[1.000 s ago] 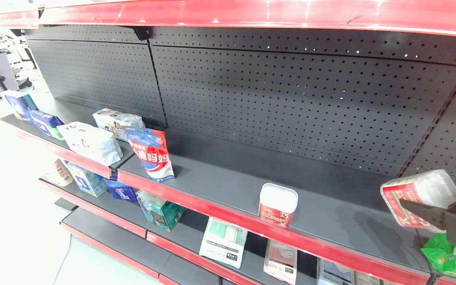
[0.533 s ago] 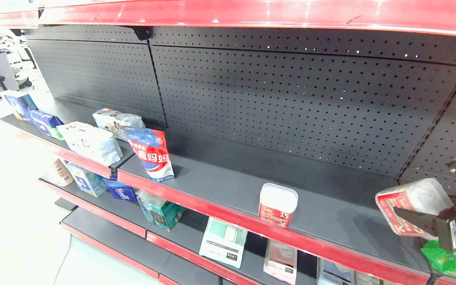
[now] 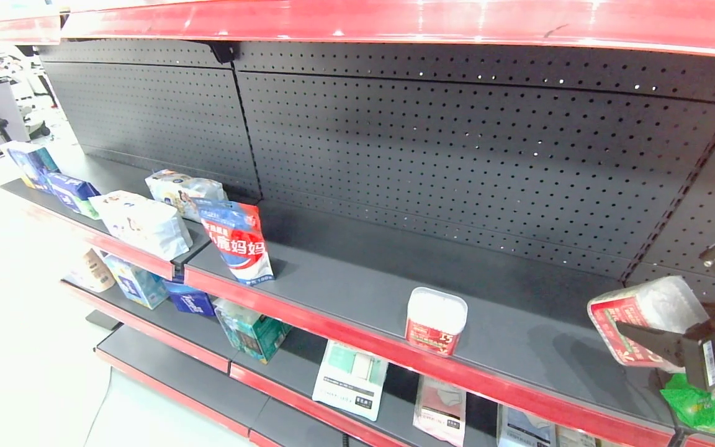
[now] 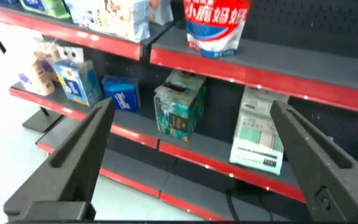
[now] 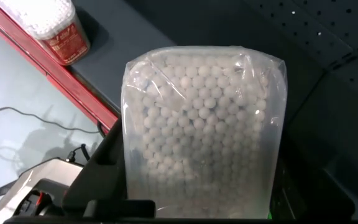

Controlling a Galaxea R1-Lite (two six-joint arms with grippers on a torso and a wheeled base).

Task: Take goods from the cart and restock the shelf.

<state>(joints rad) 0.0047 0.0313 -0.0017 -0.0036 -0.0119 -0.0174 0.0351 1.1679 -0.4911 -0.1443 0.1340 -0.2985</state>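
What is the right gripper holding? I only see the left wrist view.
Observer: The right gripper is shut on a clear plastic tub of small white balls with a red label.
Operator: Where is it?
Observer: Tilted, over the right end of the black metal shelf with a red front edge.
Operator: Anything close by?
Observer: A similar white-topped, red-labelled tub stands at that shelf's front edge, to the robot's left, apart from it.

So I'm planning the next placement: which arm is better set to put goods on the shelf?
Right. The right gripper is shut on a swab box just above the shelf, to the right of the standing box. The left gripper is open, empty, and faces the lower shelves.
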